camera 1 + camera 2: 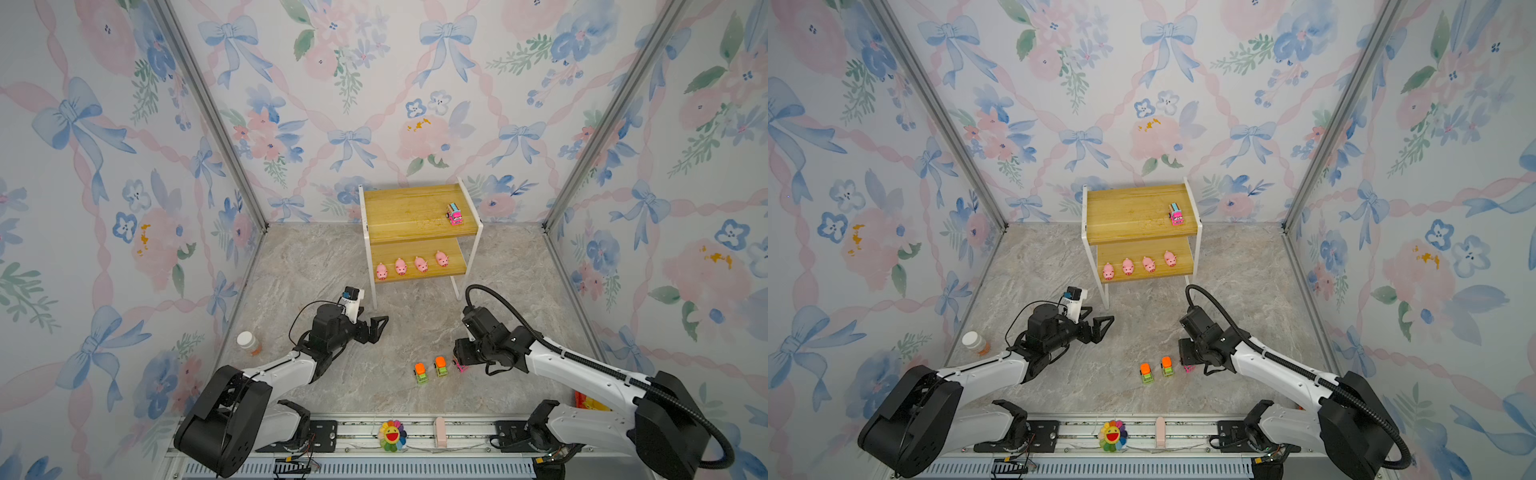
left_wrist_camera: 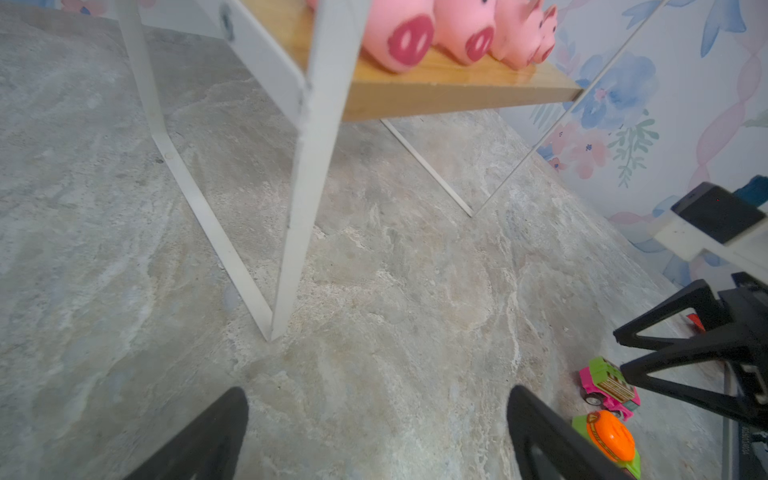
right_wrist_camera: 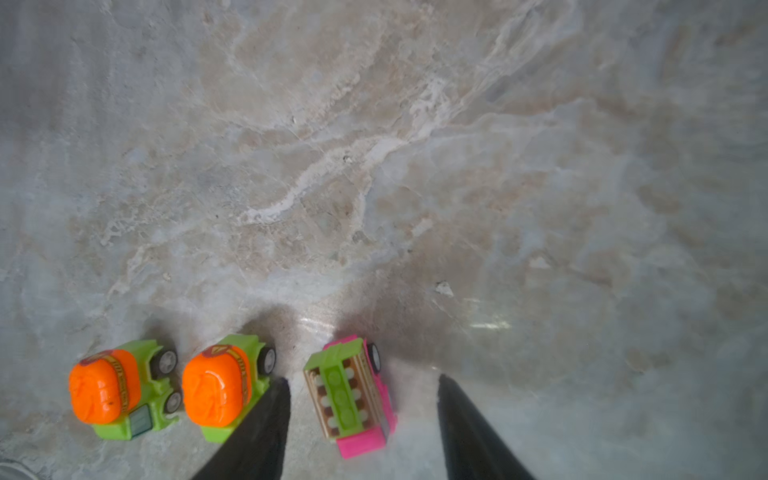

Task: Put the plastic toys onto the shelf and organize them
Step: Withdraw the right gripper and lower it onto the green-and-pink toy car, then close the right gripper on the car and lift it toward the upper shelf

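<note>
To grab the little pink plastic truck (image 3: 349, 399) on the floor (image 3: 374, 166) in front of the yellow wooden shelf (image 1: 407, 212), the right gripper (image 3: 363, 378) had its fingers (image 3: 257, 428) spread around it, probably needing a squeeze next

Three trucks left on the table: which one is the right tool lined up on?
The pink truck with the green slatted top: it sits inside the right tool, jaws apart either side. The two orange-topped trucks lie outside the jaws.
</note>
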Robot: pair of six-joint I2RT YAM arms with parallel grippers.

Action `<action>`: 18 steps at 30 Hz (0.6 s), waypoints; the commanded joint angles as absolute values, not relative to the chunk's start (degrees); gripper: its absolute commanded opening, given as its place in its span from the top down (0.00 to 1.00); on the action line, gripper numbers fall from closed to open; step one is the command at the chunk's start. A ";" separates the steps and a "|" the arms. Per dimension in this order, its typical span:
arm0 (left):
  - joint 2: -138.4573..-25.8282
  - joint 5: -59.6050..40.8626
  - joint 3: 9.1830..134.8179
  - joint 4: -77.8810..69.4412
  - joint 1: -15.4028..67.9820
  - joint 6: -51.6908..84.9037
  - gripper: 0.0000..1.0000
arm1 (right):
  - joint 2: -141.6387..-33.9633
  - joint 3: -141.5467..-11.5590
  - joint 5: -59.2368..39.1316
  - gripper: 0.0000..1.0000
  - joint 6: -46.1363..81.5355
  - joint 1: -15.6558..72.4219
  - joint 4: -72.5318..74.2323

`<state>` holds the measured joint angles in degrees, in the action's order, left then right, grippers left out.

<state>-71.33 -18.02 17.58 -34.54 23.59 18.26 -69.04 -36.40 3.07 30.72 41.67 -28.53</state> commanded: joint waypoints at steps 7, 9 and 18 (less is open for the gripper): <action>-69.01 -16.35 19.30 -31.89 23.73 17.31 0.02 | -70.94 -35.87 1.26 0.43 30.50 42.94 -26.64; -69.00 -16.70 19.45 -31.82 23.80 17.56 0.02 | -71.49 -35.99 1.85 0.43 30.65 43.46 -26.89; -67.47 -17.01 18.30 -31.65 23.75 18.63 0.02 | -72.35 -34.67 3.85 0.46 32.72 44.74 -26.22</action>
